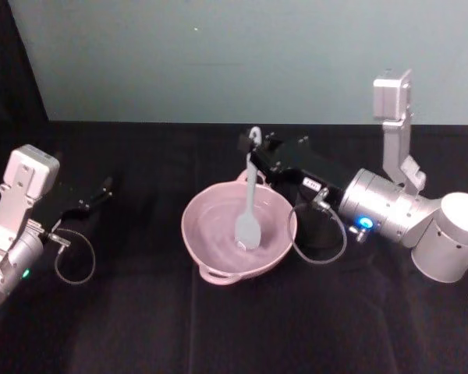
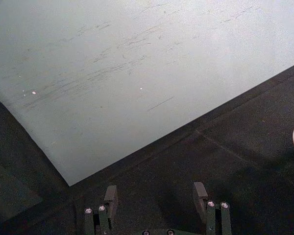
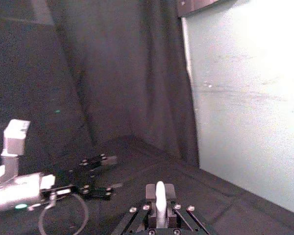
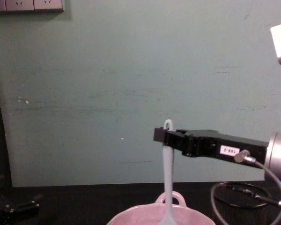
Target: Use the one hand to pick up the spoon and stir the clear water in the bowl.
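Observation:
The wide pink bowl [image 1: 210, 251] sits mid-table, its loop handle [image 4: 173, 197] toward the wall. The clear water [image 1: 218, 222] is barely visible inside. The white spoon [image 1: 249, 210] stands almost upright with its flat head down in the bowl. My right gripper [image 1: 257, 153] reaches in from the right and is shut on the spoon's handle just below the holed tip [image 4: 168, 124]. In the right wrist view, the handle [image 3: 160, 197] shows clamped between the fingers. My left gripper [image 1: 97, 195] rests parked at the far left, open [image 2: 156, 196] and holding nothing.
A black wire-mesh cup [image 4: 246, 199] stands just right of the bowl, under my right wrist and its looping cable [image 1: 320, 253]. A teal wall [image 4: 107, 93] closes the back of the black table [image 1: 140, 312]. Dark curtains hang at the left.

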Controlling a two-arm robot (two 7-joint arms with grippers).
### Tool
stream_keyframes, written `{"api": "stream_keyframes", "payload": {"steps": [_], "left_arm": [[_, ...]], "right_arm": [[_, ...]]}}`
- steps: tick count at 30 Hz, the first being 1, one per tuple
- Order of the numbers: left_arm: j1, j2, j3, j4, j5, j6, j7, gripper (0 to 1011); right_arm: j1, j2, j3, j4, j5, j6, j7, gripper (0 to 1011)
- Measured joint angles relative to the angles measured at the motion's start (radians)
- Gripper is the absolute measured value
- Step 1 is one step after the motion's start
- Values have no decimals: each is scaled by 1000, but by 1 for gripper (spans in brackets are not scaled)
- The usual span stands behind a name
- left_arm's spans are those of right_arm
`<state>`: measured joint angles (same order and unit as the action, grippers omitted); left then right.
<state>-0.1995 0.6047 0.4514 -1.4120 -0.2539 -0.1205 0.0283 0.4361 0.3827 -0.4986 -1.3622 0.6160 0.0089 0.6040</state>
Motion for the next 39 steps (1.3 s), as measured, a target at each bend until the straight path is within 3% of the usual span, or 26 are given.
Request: {"api": "stream_keyframes", "payload": {"steps": [8,15,23,32,39], "left_arm": [[0,0,0,0,0,0,0,1011],[0,0,0,0,0,0,0,1011],[0,0,0,0,0,0,0,1011],[0,0,0,0,0,0,0,1011],[0,0,0,0,0,0,0,1011]], "right_arm": [[6,-22,-41,-2,11,17,18,110],[61,-71,-67,68,9,-7,32,110],[110,-101,-66,151,2,-32,39,110],[117,-84,-39,167,-10,-38,19,110],[73,-38,-2,108,-9,-29,-10,110]]}}
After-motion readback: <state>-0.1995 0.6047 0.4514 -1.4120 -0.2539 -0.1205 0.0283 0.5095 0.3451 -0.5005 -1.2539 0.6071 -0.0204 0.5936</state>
